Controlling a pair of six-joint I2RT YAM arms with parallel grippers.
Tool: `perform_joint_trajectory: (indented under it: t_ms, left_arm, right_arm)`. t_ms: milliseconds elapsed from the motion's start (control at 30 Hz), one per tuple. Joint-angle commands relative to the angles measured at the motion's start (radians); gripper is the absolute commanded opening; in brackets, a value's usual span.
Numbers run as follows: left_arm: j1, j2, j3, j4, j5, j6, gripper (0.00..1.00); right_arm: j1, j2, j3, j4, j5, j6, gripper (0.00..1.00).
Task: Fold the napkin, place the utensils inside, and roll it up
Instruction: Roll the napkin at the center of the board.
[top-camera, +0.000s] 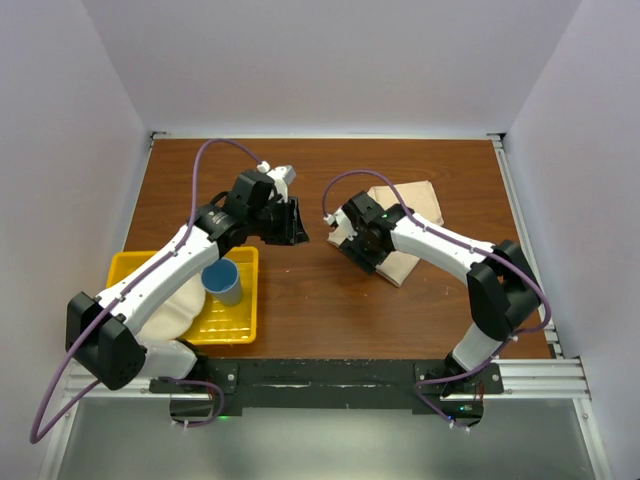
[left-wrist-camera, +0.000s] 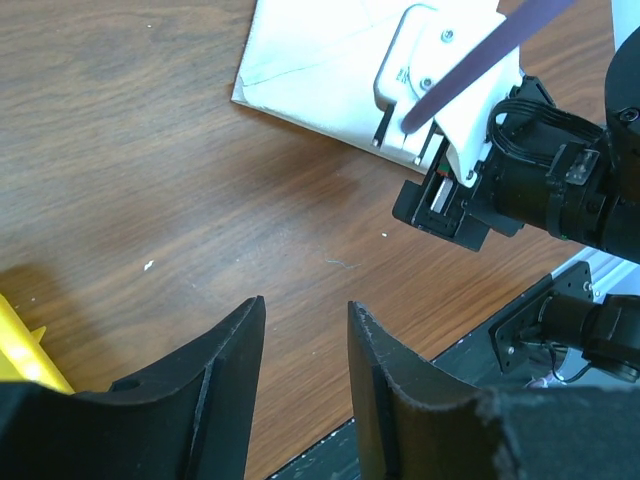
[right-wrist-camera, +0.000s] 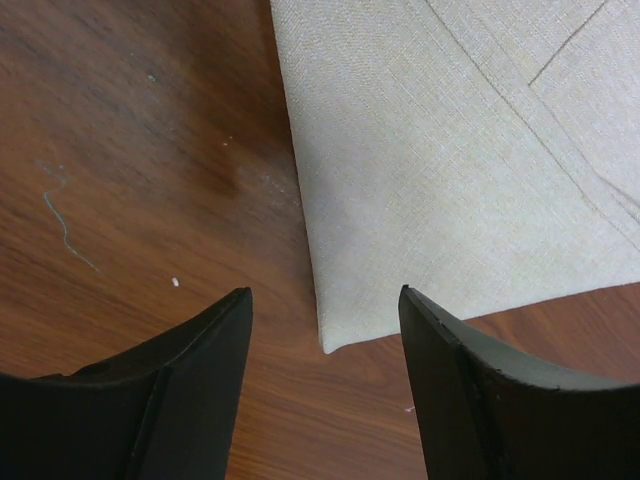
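Napkin (top-camera: 412, 198) lies flat on the brown table (top-camera: 300, 310), on the right side twd the back. It is folded, w/ layers showing on top. R gripper (right-wrist-camera: 325, 385) hangs over one corner of the napkin. Its fingers (right-wrist-camera: 190, 400) are spread wide, and the corner shows btwn them, not pinched. L gripper (left-wrist-camera: 305, 385) is over bare wood near the middle, apart from the napkin. Its fingers are spread too, w/ nothing btwn them. Both grippers are near each other. Yellow tray (top-camera: 240, 335) sits at the left front w/ a blue cup (top-camera: 222, 282) in it, partly under the L arm.
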Motion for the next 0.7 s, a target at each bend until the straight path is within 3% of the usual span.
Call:
perform_joint_trajectory:
  t_ms: [0, 300, 667]
  left_arm:
    - [0.007, -0.023, 0.019, 0.041, -0.022, -0.010, 0.44]
    - [0.007, -0.043, 0.001, 0.027, -0.031, -0.024, 0.44]
    - [0.005, -0.063, -0.006, -0.002, -0.057, -0.013, 0.44]
  right_arm:
    - [0.003, 0.013, 0.002, 0.045, -0.023, -0.095, 0.63]
    - [0.005, 0.124, 0.009, 0.095, -0.069, -0.121, 0.56]
    - [0.003, 0.154, 0.009, 0.121, -0.012, -0.130, 0.52]
